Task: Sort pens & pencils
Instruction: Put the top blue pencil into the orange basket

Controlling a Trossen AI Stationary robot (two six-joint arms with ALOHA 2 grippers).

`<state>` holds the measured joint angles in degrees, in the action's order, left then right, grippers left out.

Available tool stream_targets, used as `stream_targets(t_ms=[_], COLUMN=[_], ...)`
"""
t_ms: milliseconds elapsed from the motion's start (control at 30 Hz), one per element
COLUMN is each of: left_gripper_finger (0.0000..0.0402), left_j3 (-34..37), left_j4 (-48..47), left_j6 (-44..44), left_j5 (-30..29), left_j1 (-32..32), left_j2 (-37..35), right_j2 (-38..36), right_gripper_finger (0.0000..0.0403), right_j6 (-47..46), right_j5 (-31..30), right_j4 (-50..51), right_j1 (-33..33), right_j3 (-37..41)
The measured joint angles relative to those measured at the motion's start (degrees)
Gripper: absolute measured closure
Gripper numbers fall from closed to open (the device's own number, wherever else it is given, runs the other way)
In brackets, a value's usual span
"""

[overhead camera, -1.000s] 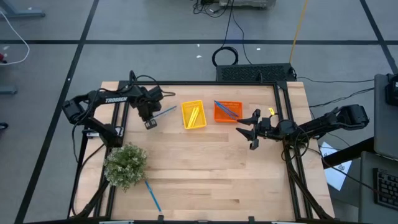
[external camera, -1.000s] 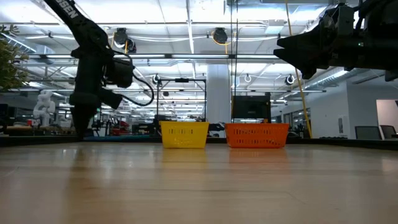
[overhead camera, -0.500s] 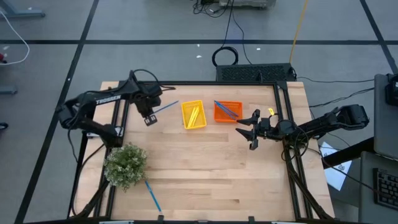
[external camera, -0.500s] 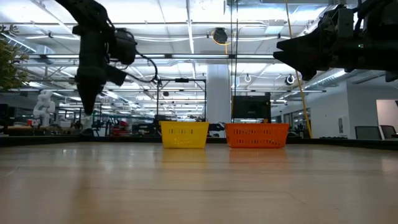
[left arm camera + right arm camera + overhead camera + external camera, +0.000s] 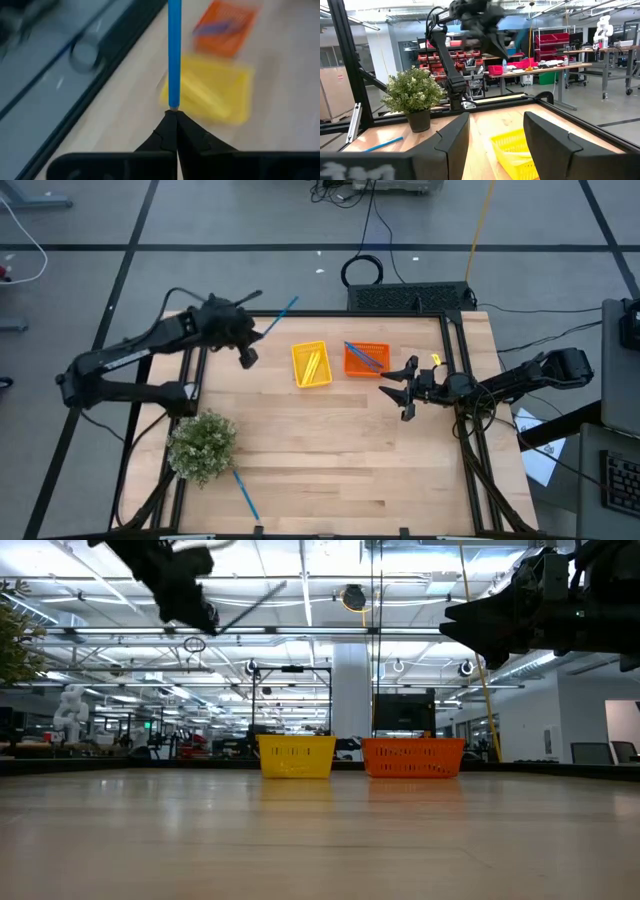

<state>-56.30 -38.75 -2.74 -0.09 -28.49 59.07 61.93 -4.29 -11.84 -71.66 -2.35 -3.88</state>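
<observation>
From above, your left claw [image 5: 247,352] has lifted off the worktop [image 5: 330,440] and swung back, clamped on a blue pen [image 5: 279,314] that juts past its tips toward the rear edge. That pen is now airborne, so the orange tray [image 5: 365,359], off beyond the yellow tray [image 5: 311,365], looks like your next stop. One more pen [image 5: 244,493] lies near the plant [image 5: 203,444]. Low down, the held pen rides high. Left wrist: fingers pinched together on the pen's end. Your right claw [image 5: 404,392] waits beside the orange tray, fingers apart.
</observation>
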Motion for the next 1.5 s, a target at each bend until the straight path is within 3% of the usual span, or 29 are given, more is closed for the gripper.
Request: stream_targets(t_ms=[267, 467, 600, 1067, 1300, 1500], left_gripper_finger=[0.0401, 0.0402, 0.0401, 0.0401, 0.0401, 0.0402], left_j3=[17.9, 35.5, 41.6, 41.7, 33.3, 22.0], left_j4=[33.9, 69.7, 83.9, 86.3, 84.5, 82.4], left_j6=[5.7, 10.5, 12.1, 12.2, 12.9, 11.5], left_j5=[1.5, 1.1, -0.2, -3.0, -3.0, -3.0], left_j1=[11.8, 19.3, 22.9, 24.9, 25.6, 27.1], left_j2=[-7.0, -4.2, -0.7, 4.7, 19.2, 32.3], right_j2=[0.0, 0.0, 0.0, 0.1, 5.5, 14.8], right_gripper_finger=[0.0227, 0.0227, 0.0227, 0.0227, 0.0227, 0.0227], right_j6=[-0.9, -0.9, -1.0, -2.4, -1.6, 3.1], right_j5=[0.0, 0.0, 0.1, 0.2, 0.6, 1.7], right_j4=[-0.1, -0.1, -0.1, 2.1, 19.3, 13.2], right_j1=[0.0, 0.0, 0.0, 0.0, -0.2, -2.0], right_j3=[0.0, 0.0, 0.0, -0.4, -11.7, -16.9])
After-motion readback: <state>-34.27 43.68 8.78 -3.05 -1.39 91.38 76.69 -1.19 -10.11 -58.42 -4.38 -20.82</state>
